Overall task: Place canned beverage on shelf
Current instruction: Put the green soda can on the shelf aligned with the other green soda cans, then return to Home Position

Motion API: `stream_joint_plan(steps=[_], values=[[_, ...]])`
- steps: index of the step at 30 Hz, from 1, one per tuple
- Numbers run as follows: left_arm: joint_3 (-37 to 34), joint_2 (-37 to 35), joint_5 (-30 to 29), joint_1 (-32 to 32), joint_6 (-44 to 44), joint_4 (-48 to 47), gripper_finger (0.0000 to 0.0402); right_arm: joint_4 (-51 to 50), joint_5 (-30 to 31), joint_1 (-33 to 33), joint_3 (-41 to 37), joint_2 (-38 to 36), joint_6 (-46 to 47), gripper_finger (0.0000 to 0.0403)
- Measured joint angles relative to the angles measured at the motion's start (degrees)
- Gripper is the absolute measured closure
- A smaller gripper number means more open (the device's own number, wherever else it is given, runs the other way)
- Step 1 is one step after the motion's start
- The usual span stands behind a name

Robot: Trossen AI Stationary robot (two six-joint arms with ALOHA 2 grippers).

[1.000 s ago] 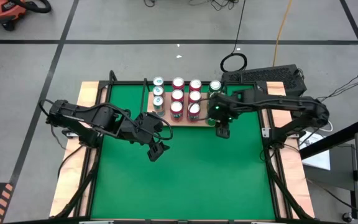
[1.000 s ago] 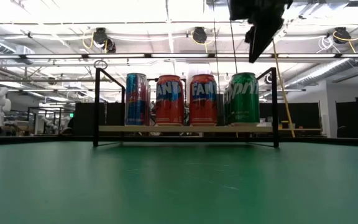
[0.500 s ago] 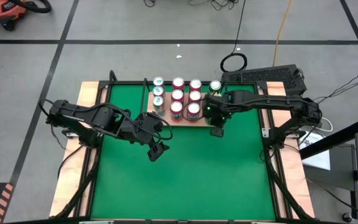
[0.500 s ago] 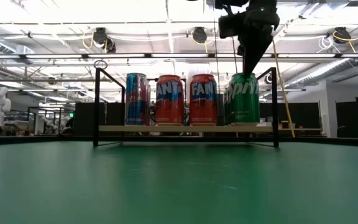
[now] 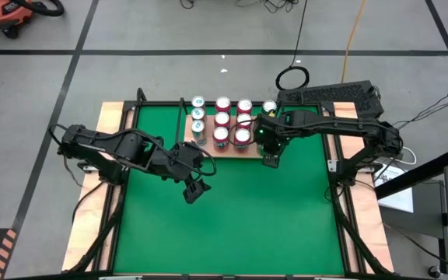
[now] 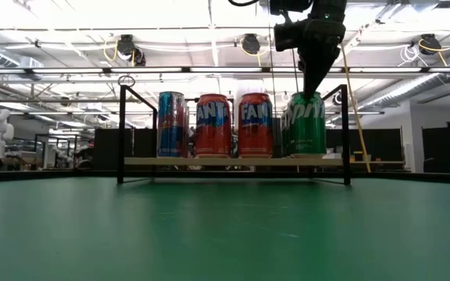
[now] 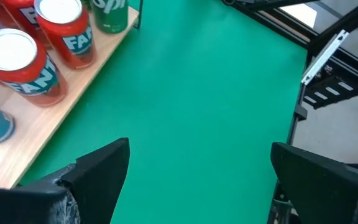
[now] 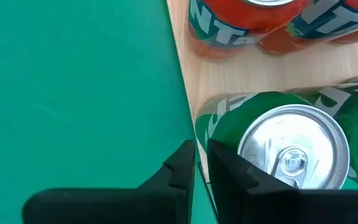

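We are hovering the right gripper, fingers pinched together on nothing, beside the green can standing on the shelf at twelve o'clock; we are coming down without nudging it; the left gripper is gaping, idle.

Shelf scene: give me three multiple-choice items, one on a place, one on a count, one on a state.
1. Where is the right gripper? A) by the green can at the shelf's right end B) at its left end C) behind it
2. Cans in the low view's front row? A) two B) four C) six
3. The left gripper's jaws? A) shut on a can B) open, empty C) gripping the shelf
Key: 1A, its tip hangs by that can; 2B, four stand side by side; 3B, its wrist view shows them wide apart.
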Motion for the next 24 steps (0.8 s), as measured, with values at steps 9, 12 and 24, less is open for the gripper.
stream_joint_plan(steps=[9, 12, 24], values=[[0.00, 0.00, 1.53, 0.00, 0.01, 0.02, 0.0013, -0.57, 0.16, -0.04, 0.00, 0.00, -0.94, 0.0369], [0.00, 0.00, 2.63, 0.02, 0.19, 0.22, 0.0013, -0.47, 0.04, -0.32, 0.00, 0.00, -1.93, 0.0369], [0.00, -0.21, 5.30, -0.13, 5.97, 1.36, 0.0135, 3.21, -10.96, 2.12, 3.71, -11.31, 5.80, 0.0391]])
